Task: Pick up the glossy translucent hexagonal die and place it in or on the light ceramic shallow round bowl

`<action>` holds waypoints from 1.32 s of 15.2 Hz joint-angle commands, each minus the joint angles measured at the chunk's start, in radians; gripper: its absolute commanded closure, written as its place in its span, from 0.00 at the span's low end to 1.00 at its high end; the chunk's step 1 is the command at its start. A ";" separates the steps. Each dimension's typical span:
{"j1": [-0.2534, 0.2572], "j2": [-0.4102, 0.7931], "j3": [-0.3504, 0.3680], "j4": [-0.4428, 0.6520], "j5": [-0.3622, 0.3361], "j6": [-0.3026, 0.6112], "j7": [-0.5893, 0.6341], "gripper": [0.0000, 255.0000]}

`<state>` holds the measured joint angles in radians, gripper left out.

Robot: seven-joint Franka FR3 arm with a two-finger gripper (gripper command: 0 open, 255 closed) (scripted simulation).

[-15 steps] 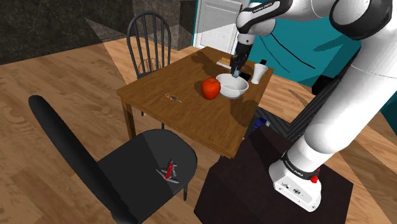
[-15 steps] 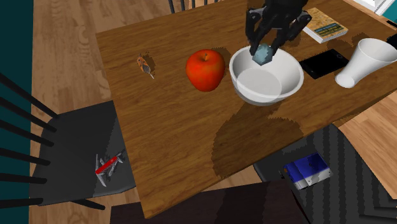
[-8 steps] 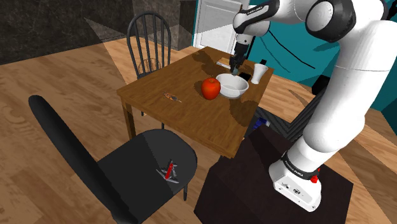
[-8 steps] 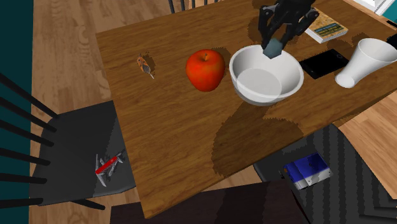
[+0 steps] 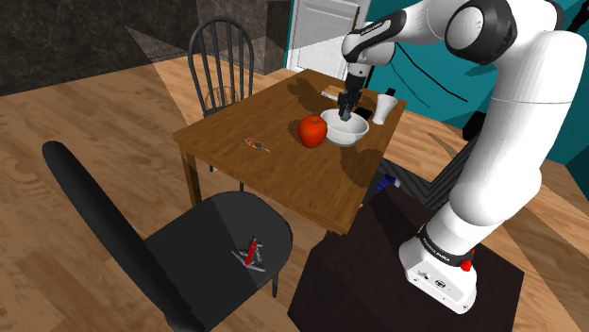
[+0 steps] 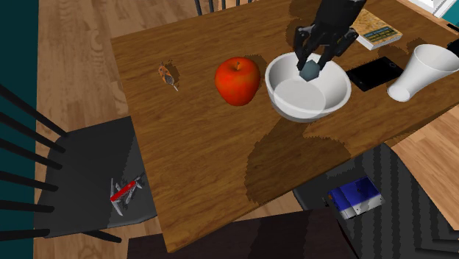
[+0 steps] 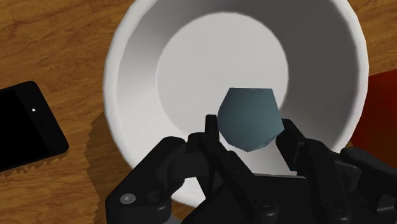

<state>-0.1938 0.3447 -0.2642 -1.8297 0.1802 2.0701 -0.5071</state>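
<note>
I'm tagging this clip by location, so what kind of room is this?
Likely a home dining area: a wooden table, two dark chairs beside it, a white door behind.

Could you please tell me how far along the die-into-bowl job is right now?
Done: the grey-blue die is picked up, clasped between the fingers of the gripper. In hand: the gripper holds it just above the white bowl, over its inside. Left: open the fingers so the die lands in the bowl, then lift clear.
</note>
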 commanded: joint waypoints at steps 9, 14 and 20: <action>-0.002 0.015 0.002 -0.011 0.006 0.026 -0.006 1.00; -0.002 0.015 0.002 -0.011 0.006 0.026 -0.006 0.00; -0.003 -0.028 -0.007 0.061 -0.014 -0.087 0.007 0.00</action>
<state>-0.1965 0.3219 -0.2702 -1.7760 0.1687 1.9964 -0.5005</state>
